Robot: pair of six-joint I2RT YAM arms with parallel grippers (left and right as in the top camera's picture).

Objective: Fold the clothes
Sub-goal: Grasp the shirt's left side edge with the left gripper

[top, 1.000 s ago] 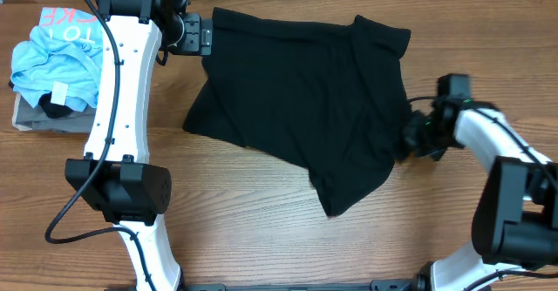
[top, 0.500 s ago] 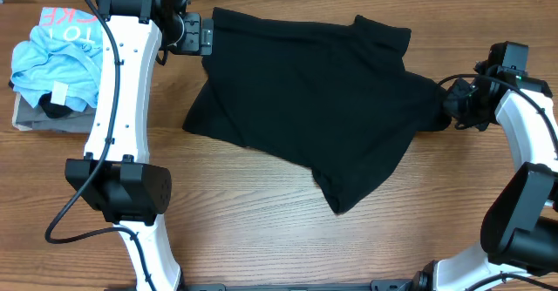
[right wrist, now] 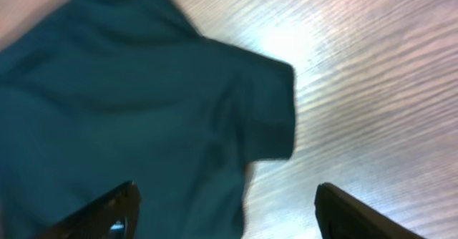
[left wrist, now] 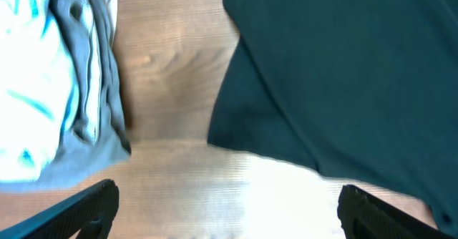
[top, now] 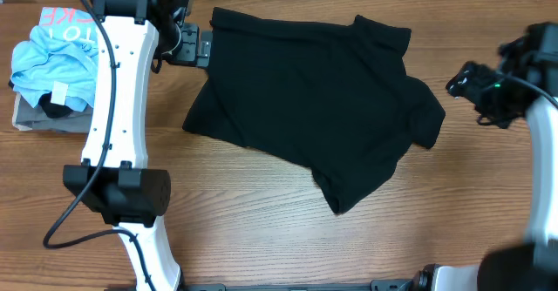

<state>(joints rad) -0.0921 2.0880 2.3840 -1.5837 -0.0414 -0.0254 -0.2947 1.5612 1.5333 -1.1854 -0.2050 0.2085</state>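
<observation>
Your right gripper (right wrist: 225, 205) hangs with its jaws spread wide and empty. The short sleeve (right wrist: 268, 117) of the black garment (top: 305, 99) lies on the wood just ahead of them. From overhead, the fingers stand a little clear of that sleeve, off its right side and not touching it. Your left gripper (left wrist: 227, 200) is likewise parted and holds nothing, with bare table (left wrist: 179, 189) between its fingers. It is poised at the garment's far-left corner, with the cloth edge running off to its right. The garment lies spread in the middle of the table, its long axis running left to right from one gripper toward the other, and a loose flap (top: 349, 191) trails toward the near edge. Each arm is close to its own end, the left seemingly the closer, so the coming fold likely turns on taking both ends along that axis. No bin or basket shows. At the left edge a light blue T-shirt (top: 48, 60) sits heaped on a folded grey-tan garment (top: 39, 118), well apart from the black cloth.
</observation>
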